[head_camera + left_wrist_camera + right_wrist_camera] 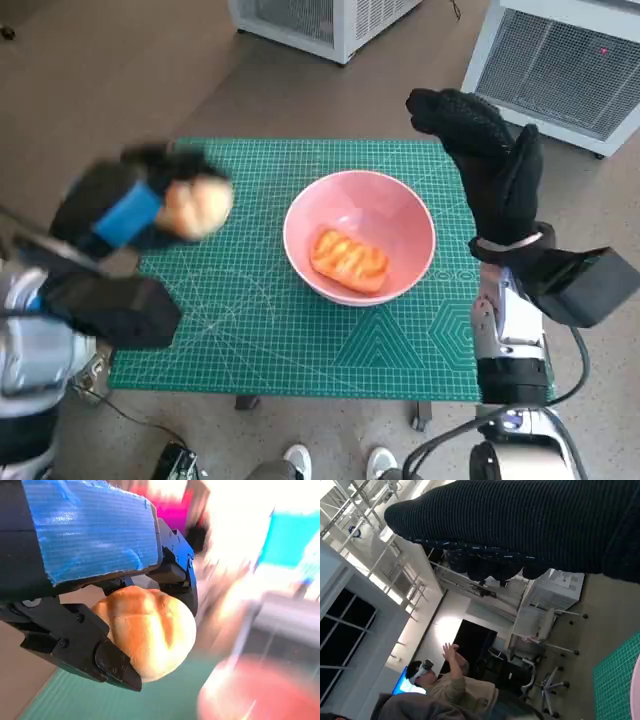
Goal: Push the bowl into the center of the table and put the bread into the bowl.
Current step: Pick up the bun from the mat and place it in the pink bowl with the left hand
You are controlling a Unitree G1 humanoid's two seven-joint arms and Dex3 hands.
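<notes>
Pink, the bowl (360,236) sits mid-surface with one bread already inside, while the left robot hand (135,212) grips a roll (197,205) beside it, which next seems to need carrying over the rim; the right robot hand (485,160) hovers empty, fingers apart.

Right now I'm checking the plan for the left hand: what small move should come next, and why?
Probably carry the left hand across toward the pink bowl. It grips a round bread roll above the mat's edge, beside the bowl, which sits near the table's middle and holds another piece of bread.
</notes>
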